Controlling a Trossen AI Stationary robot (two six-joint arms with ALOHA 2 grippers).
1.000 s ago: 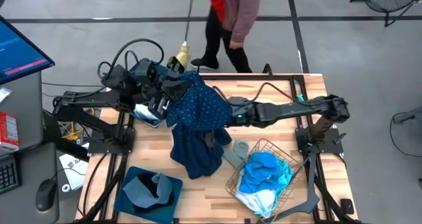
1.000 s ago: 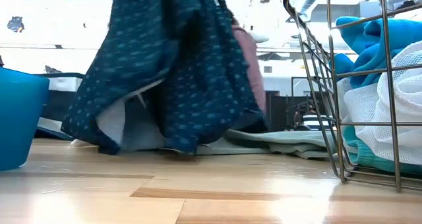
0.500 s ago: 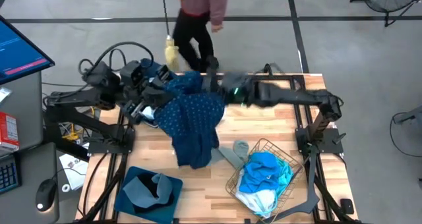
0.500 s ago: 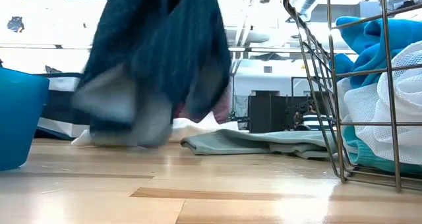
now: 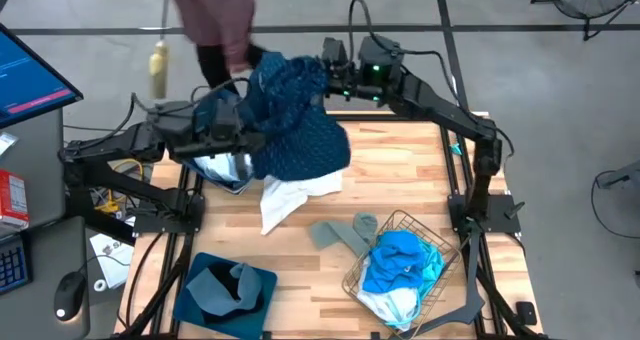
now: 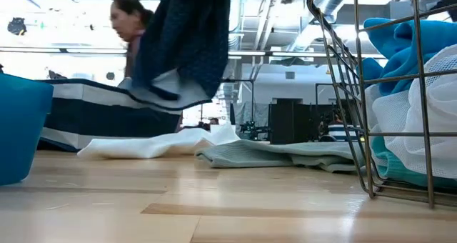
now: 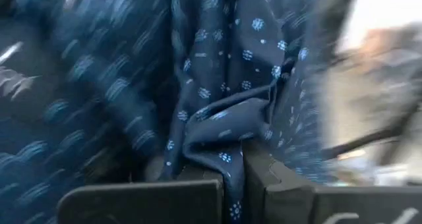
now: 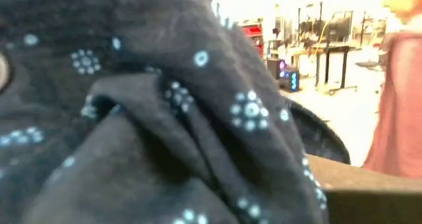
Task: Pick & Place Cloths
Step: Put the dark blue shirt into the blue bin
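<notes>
The navy cloth with small white dots [image 5: 300, 130] hangs bunched between both arms over the table's far left, clear of the tabletop in the low view [image 6: 189, 43]. My left gripper [image 5: 238, 145] is shut on its left part. My right gripper [image 5: 322, 78] is at its far upper part, shut, with the cloth draped over it and filling the right wrist view [image 8: 165, 118]. A white cloth [image 5: 290, 195] and a grey cloth [image 5: 345, 230] lie flat on the table. Cyan and white cloths [image 5: 400, 260] sit in the wire basket [image 5: 357, 263]. My left gripper pinches a bunched fold of the navy cloth [image 7: 231, 159] between its two fingers [image 7: 158, 197], several layers thick. The cloth rises from the fingers and is lifted clear of the table. My right gripper is on the navy cloth's far upper part [image 5: 312, 75], coming level from the table's right. The cloth itself hides the fingers and the place of contact.
A dark blue bin [image 5: 225, 290] holding a grey cloth stands at the near left; in the low view its wall [image 6: 18, 129] shows. A person [image 5: 215, 15] with a broom walks beyond the far edge. Bare wood lies between the white cloth and the right arm's base.
My right gripper has gone from the table's middle toward the far edge and up, and has shut on the navy cloth's upper part. The cloth, whose lower end lay on the table, now hangs clear and has uncovered the white cloth. The person has walked leftward.
</notes>
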